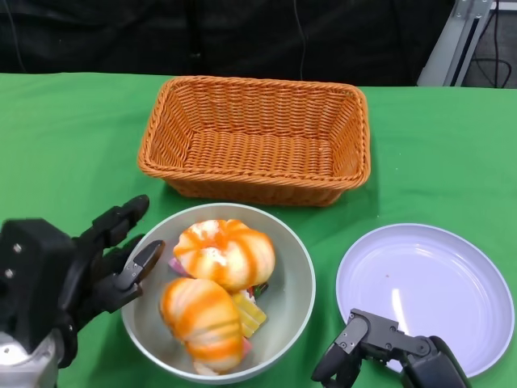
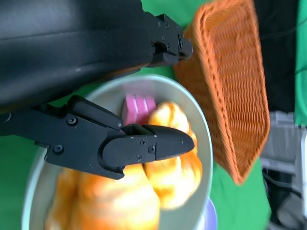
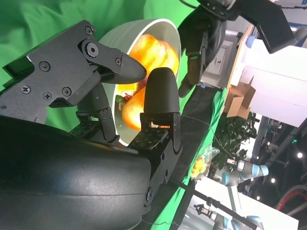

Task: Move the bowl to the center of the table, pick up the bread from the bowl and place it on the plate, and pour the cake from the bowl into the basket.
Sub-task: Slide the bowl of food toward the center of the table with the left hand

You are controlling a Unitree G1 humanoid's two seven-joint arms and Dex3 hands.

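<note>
A grey bowl sits near the table's front, just before the basket. It holds two orange-striped breads and small pink and yellow cake pieces. My left hand is at the bowl's left rim. Its thumb lies over the rim and its other fingers are spread outside, with a gap to the bowl. In the left wrist view one finger reaches over the bread and pink cake. My right hand hangs low between bowl and plate, holding nothing.
The orange wicker basket stands behind the bowl, and the plate is pale lilac. A green cloth covers the table. The right wrist view shows the bowl, its bread and my left hand beyond.
</note>
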